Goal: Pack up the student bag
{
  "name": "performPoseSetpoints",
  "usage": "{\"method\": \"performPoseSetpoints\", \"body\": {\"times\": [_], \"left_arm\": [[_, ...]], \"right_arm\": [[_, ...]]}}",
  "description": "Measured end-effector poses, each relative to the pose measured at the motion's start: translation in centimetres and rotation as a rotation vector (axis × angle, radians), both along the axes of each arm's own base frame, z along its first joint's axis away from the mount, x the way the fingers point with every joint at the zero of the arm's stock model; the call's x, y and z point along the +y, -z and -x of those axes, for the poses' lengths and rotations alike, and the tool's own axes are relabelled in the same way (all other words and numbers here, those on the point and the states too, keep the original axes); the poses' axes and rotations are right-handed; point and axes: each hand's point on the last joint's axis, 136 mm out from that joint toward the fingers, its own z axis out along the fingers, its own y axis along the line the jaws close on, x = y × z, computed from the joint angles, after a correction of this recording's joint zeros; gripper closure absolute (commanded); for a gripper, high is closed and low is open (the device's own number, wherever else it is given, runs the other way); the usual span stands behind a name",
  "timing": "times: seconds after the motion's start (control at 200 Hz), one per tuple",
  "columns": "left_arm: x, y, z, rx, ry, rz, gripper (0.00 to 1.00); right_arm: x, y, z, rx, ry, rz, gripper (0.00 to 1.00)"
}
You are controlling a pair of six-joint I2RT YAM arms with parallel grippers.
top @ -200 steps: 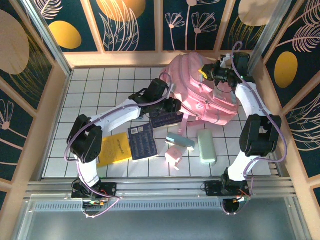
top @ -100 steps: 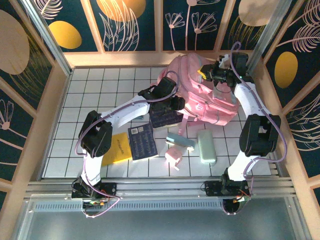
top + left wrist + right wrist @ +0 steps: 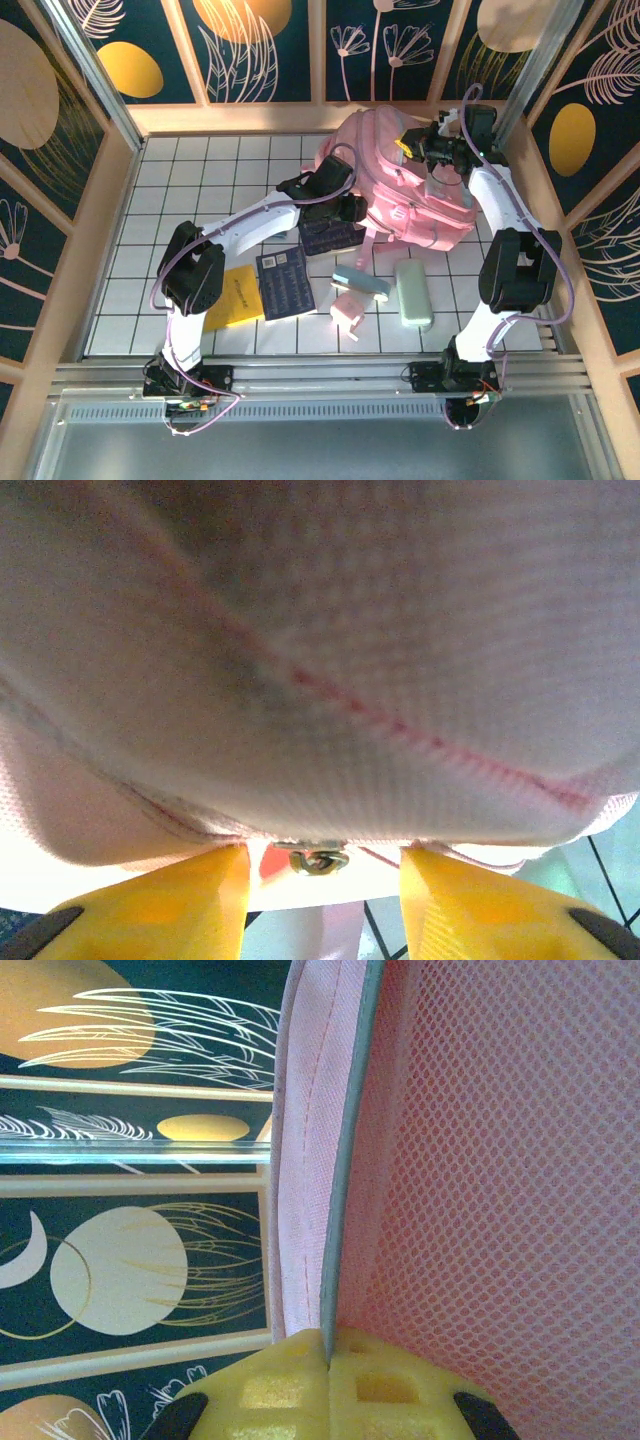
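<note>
Seemingly, the student bag [image 3: 320, 630] half-hides the left tool [image 3: 322, 880].

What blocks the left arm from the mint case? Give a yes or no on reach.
Probably yes. The left gripper is open at the bag, gripping nothing, and the mint case lies uncovered on the table, seemingly no farther out than the gripper reaches now.

A white gridded tabletop [image 3: 200, 180] carries the pink student bag [image 3: 410, 205] at the back right. In front lie a yellow booklet [image 3: 235, 295], a navy notebook [image 3: 283, 283], another navy book [image 3: 332, 238], a pale blue case [image 3: 360, 283], a small pink box [image 3: 348, 308] and a mint green case [image 3: 412, 293].
</note>
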Motion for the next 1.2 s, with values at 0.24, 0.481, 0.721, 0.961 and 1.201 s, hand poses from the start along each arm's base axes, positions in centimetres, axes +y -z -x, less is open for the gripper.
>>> {"method": "performPoseSetpoints", "body": {"times": [0.24,0.481,0.721,0.961,1.201], "left_arm": [[0.6,1.0,0.1,-0.004,-0.064,-0.070,0.60],[0.3,2.1,0.0,-0.043,-0.107,-0.178,0.57],[0.8,1.7,-1.3,-0.088,-0.165,-0.262,0.86],[1.6,1.7,-2.2,-0.125,-0.194,-0.324,0.99],[2.3,1.8,-2.4,-0.146,-0.194,-0.368,0.99]], "right_arm": [[0.4,0.0,0.1,0.010,-0.005,-0.008,1.00],[0.9,0.0,0.3,0.014,-0.013,-0.010,1.00],[0.9,-0.4,0.0,0.003,-0.007,-0.020,1.00],[0.9,-0.5,-0.2,-0.011,-0.001,-0.015,1.00],[1.1,0.1,-0.1,-0.033,-0.005,0.034,1.00]]}}
